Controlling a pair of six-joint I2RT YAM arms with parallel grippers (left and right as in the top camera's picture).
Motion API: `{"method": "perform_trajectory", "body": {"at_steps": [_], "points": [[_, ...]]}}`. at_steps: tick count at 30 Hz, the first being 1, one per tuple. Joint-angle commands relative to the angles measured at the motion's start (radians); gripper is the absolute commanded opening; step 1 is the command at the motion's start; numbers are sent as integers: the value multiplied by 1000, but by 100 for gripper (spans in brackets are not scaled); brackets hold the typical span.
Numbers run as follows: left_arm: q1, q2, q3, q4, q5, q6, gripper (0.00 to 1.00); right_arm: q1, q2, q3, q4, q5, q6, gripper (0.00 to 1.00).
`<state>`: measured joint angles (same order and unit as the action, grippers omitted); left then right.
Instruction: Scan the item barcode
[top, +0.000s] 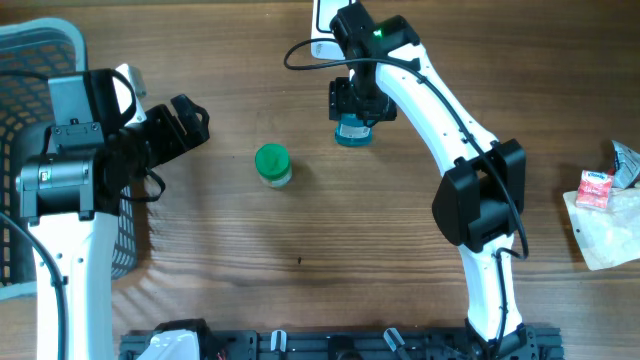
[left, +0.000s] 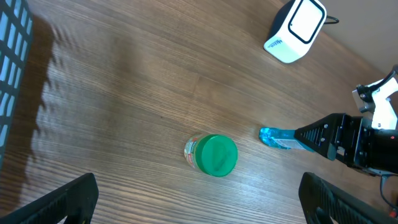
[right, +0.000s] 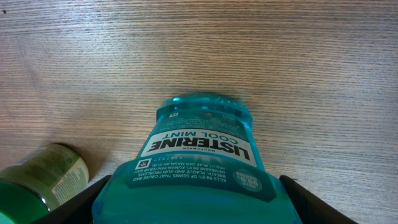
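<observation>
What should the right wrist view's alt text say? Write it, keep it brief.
A teal Listerine Cool Mint bottle fills the lower frame, its label upside down, between the two dark fingers of the right hand. A green-lidded jar sits at lower left on the wooden table.

Teal Listerine bottle (right: 202, 158) on wooden table (right: 186, 50), flanked by dark gripper fingers (right: 68, 205); green-lidded jar (right: 43, 177) near, lower left

Overhead: mouthwash bottle (top: 352, 134) mostly hidden under right gripper (top: 353, 114); right wrist view crops bottle's near end and both fingers (right: 71, 206), contact unclear; basket (top: 30, 60) cut by left edge.
</observation>
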<state>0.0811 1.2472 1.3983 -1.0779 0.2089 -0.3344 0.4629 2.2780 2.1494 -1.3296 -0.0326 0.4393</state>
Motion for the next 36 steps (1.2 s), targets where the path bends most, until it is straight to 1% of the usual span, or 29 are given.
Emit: {"method": "perform_trajectory", "body": {"at_steps": [1, 11, 16, 21, 23, 25, 30, 36], "points": [[7, -3, 14, 0, -1, 13, 100, -6, 14, 18, -15, -8, -18, 64], [7, -3, 15, 0, -1, 13, 100, -7, -84, 18, -42, -177, 45, 64], [7, -3, 15, 0, -1, 13, 100, -28, -132, 18, -120, -313, 77, 64], [7, -3, 15, 0, -1, 13, 100, -58, -157, 18, -223, -417, 87, 59], [7, -3, 14, 0, -1, 13, 100, -66, -166, 18, -275, -466, 84, 59], [7, -3, 14, 0, -1, 13, 100, -66, -172, 18, -279, -531, 60, 60], [7, -3, 14, 0, -1, 13, 100, -71, -176, 18, -279, -723, 60, 59], [7, -3, 15, 0, -1, 13, 100, -73, -176, 18, -279, -805, 62, 59]]}}
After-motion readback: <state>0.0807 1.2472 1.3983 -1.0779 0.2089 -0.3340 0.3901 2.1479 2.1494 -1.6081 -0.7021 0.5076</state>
